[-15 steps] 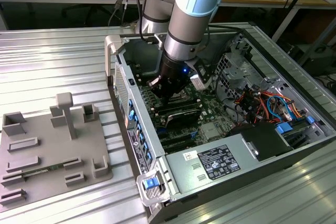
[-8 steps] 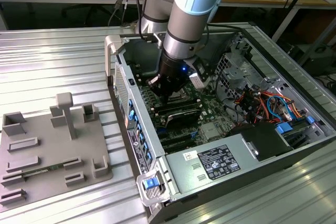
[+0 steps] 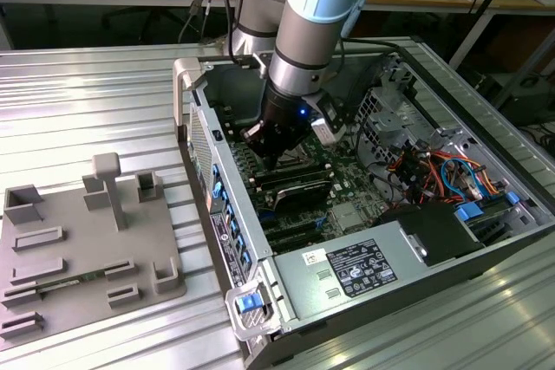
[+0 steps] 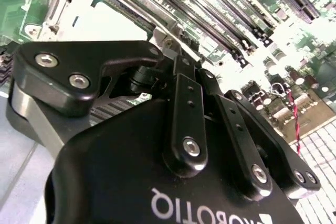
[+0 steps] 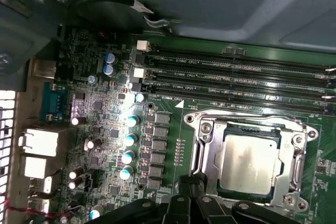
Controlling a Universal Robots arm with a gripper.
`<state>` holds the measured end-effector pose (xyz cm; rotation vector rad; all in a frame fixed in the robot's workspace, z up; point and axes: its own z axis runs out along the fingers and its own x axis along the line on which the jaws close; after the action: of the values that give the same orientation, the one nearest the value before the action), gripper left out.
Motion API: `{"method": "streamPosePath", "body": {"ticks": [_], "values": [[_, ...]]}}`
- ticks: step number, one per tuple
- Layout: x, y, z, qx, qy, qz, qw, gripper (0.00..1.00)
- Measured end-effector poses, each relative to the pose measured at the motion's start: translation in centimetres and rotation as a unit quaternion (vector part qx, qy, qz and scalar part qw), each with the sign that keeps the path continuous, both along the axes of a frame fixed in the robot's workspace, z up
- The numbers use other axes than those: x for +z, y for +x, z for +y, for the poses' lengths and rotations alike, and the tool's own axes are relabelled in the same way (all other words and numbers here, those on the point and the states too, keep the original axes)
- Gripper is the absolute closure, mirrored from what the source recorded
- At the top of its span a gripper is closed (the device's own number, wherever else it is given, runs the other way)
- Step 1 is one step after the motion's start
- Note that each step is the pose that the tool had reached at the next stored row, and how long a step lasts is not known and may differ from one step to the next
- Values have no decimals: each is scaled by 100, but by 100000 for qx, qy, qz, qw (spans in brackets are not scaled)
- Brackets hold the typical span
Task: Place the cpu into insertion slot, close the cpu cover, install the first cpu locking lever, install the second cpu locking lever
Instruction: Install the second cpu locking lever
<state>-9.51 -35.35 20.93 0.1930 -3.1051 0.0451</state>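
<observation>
While the cpu [image 5: 247,162] lies under its thin, stiff cpu cover [image 5: 294,169], the gripper [image 5: 191,195] hovers beside it, fingers together, holding nothing.

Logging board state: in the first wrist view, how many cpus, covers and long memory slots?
cpu: 1
cover: 1
memory slots: 4
Total: 6
</observation>
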Motion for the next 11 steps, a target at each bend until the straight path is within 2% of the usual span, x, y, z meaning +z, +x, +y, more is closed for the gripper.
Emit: {"method": "streamPosePath", "body": {"ticks": [2, 5, 9, 11], "values": [[93, -1, 0, -5, -15, 15, 100000, 89], [184, 4, 0, -5, -18, 15, 100000, 89], [217, 73, 0, -5, -18, 18, 100000, 89], [221, 190, 0, -8, -15, 30, 100000, 89]]}}
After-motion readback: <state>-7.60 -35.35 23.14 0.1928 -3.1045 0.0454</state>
